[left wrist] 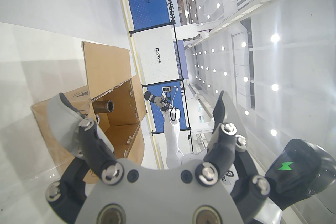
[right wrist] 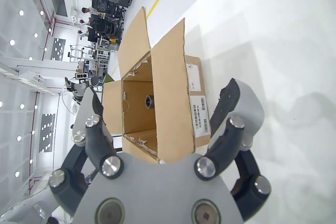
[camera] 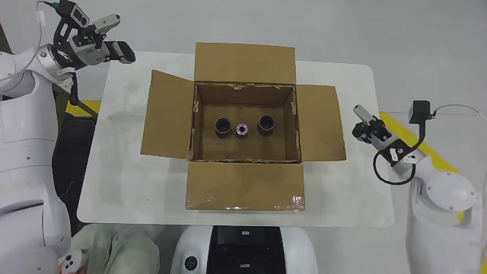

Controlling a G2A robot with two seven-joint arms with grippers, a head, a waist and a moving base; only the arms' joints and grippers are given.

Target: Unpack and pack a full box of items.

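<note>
your left pincer [left wrist: 141,104] [camera: 122,38] hung wide open, its fingers [left wrist: 63,114] spread far apart with nothing between them. the far corner of the table [camera: 350,190] lay below its fingertips. ahead of it, well apart, stood the box [left wrist: 107,70] [camera: 245,62], all four flaps folded outward and its mouth facing up.

your right pincer [right wrist: 162,93] [camera: 365,122] was just as wide open and just as empty. it hung over the table on the box's other side, so the box [right wrist: 170,78] stood between your two pincers. the flap on that side lay just ahead of the right fingertips, near them but apart as far as the top view showed. the box wall facing this pincer carried white labels [right wrist: 199,109].

inside, on the box floor, three things sat in a row running from one pincer toward the other. the left tube [camera: 224,126], dark and upright, stood nearer your left pincer. the right tube [camera: 266,123], much the same, stood nearer your right pincer. a small ring [camera: 243,129] lay between them, just beside both. all three lay well out of either pincer's grip.
</note>
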